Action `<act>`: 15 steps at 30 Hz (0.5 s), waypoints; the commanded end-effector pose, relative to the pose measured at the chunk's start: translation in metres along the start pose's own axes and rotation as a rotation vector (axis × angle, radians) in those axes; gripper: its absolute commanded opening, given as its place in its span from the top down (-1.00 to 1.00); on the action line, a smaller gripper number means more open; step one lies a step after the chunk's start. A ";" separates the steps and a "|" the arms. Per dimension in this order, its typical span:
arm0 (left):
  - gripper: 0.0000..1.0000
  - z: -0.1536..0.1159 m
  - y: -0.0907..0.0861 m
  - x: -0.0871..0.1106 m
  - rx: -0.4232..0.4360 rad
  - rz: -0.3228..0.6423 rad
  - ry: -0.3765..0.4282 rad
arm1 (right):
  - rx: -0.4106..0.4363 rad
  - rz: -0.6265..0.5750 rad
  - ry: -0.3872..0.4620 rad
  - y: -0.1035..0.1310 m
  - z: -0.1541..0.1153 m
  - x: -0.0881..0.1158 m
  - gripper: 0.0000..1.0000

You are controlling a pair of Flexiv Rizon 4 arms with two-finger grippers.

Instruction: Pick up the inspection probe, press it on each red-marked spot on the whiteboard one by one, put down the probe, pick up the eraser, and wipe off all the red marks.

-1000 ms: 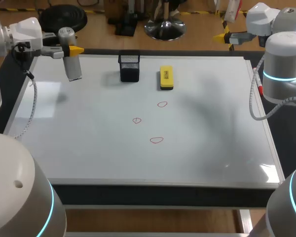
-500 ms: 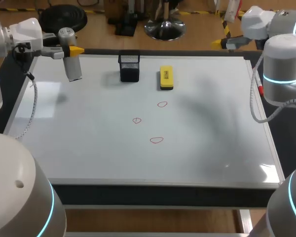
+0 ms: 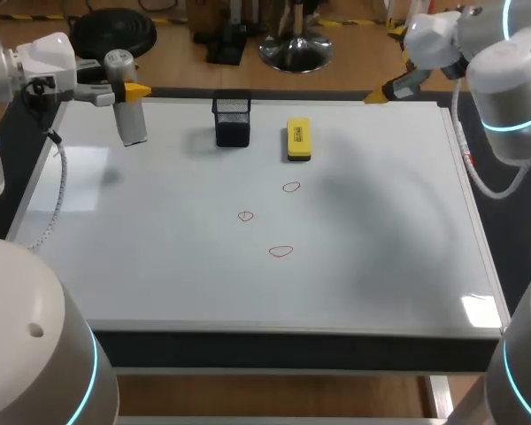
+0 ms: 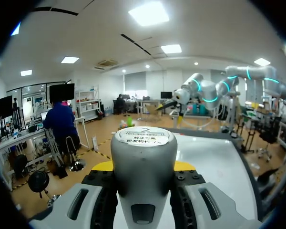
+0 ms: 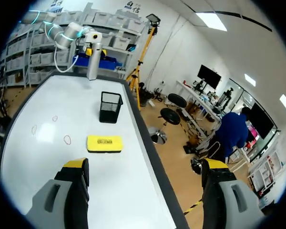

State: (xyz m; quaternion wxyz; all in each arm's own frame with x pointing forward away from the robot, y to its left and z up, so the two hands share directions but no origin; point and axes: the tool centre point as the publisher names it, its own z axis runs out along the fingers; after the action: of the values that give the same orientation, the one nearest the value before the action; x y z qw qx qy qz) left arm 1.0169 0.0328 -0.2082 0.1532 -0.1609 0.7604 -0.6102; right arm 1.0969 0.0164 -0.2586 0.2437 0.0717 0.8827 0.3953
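Observation:
The grey cylindrical inspection probe (image 3: 128, 108) hangs tilted above the whiteboard's (image 3: 159, 266) far left corner, my left gripper (image 3: 124, 90) shut on it. In the left wrist view the probe (image 4: 144, 157) fills the gap between the fingers of the left gripper (image 4: 144, 167). Three red marks (image 3: 290, 187) (image 3: 245, 216) (image 3: 281, 251) sit mid-board. The yellow eraser (image 3: 298, 139) lies near the far edge, ahead of my open right gripper (image 5: 145, 167), which holds nothing. That right gripper (image 3: 382, 73) hovers over the far right edge. The eraser (image 5: 105, 143) and red marks (image 5: 67, 139) show in the right wrist view.
A black mesh holder (image 3: 233, 121) stands left of the eraser; the holder (image 5: 109, 107) lies just beyond the eraser in the right wrist view. A small red pen-like item (image 3: 466, 159) lies at the board's right edge. Bare board spreads across the near half.
My right arm has swung leftward along the board's far edge, its gripper still open. The left arm and the probe have not moved.

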 end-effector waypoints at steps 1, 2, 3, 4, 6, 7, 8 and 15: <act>1.00 0.000 -0.001 0.001 0.001 0.002 -0.004 | 0.449 -0.488 0.593 0.005 0.013 -0.007 -1.00; 1.00 0.000 -0.001 0.001 0.001 0.002 -0.004 | 0.475 -0.532 0.607 0.006 0.016 -0.007 -1.00; 1.00 0.000 -0.001 0.001 0.001 0.002 -0.004 | 0.502 -0.576 0.608 0.007 0.019 -0.007 -1.00; 1.00 0.000 -0.001 0.001 0.001 0.002 -0.004 | 0.522 -0.605 0.625 0.007 0.022 -0.008 -1.00; 1.00 0.000 -0.001 0.001 0.001 0.002 -0.004 | 0.543 -0.667 0.663 0.008 0.027 -0.008 -1.00; 1.00 0.000 -0.001 0.001 0.001 0.002 -0.004 | 0.543 -0.684 0.683 0.009 0.029 -0.007 -1.00; 1.00 0.000 -0.001 0.001 0.001 0.002 -0.004 | 0.549 -0.709 0.701 0.012 0.031 -0.007 -1.00; 1.00 0.000 -0.001 0.001 0.001 0.002 -0.004 | 0.587 -0.864 0.812 0.018 0.045 -0.003 -1.00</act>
State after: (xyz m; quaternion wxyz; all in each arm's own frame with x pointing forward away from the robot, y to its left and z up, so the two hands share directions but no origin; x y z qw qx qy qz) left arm 1.0168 0.0329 -0.2081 0.1531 -0.1610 0.7605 -0.6102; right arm 1.1151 0.0500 -0.2723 0.2104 -0.1202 0.9329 0.2663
